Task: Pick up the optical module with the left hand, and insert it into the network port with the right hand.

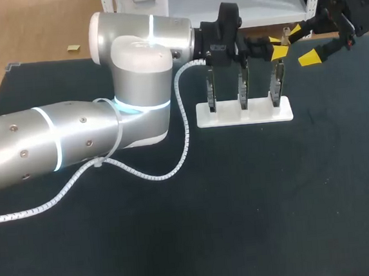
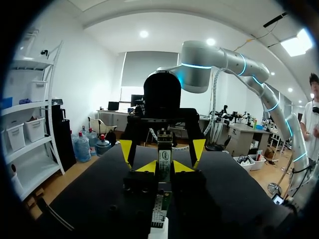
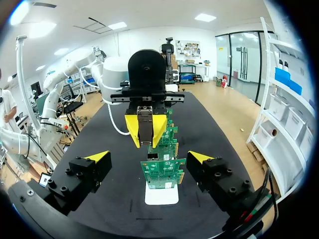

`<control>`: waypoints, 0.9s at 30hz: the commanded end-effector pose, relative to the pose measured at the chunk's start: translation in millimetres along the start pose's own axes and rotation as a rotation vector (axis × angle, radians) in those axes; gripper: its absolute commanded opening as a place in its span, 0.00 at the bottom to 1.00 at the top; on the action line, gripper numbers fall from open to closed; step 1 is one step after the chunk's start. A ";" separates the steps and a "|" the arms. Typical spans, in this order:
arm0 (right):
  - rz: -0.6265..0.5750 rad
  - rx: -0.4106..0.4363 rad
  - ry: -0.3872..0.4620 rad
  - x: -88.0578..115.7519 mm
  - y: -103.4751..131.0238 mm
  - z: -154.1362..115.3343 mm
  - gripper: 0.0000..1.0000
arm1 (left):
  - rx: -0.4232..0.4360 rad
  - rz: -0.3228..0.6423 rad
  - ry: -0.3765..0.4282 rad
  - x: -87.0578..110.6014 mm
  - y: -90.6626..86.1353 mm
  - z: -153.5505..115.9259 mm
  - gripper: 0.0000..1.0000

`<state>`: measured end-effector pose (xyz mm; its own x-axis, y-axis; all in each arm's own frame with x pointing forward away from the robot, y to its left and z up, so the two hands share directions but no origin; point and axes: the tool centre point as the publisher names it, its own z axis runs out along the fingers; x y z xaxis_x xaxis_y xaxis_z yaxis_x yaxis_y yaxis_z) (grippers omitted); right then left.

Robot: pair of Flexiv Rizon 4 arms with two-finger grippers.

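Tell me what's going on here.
The left gripper is shut on a small module, holding it above a row of circuit boards that stand in a white holder. The right gripper faces it with its fingers open and has not gripped the module.

Ceiling lights (image 3: 204, 17) shone bright and even; the dark table (image 1: 255, 209) held faint shadows, with soft glare on the left arm (image 1: 132, 58).

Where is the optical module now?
In the right wrist view, the optical module sits pinched in the left arm's jaws, above the circuit boards on the white stand.
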<state>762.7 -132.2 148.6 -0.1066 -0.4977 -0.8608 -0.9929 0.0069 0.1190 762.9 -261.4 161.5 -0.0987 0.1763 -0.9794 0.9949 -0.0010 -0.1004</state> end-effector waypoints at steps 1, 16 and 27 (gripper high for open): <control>-0.001 -0.001 -0.001 0.2 -0.6 0.3 1.00 | 0.003 -0.001 0.004 -0.7 2.3 0.9 0.00; -0.038 0.051 -0.029 -34.6 -1.3 -16.8 1.00 | 0.003 -0.001 0.004 -0.7 2.3 0.9 0.00; -0.012 0.031 -0.028 -54.8 1.1 -8.7 1.00 | 0.003 -0.001 0.004 -0.7 2.3 0.9 0.00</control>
<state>767.5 -116.7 199.1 -0.0943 -0.4660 -0.8797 -0.9953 0.0260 0.0929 763.0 -261.3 161.5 -0.0986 0.1764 -0.9794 0.9950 -0.0010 -0.1003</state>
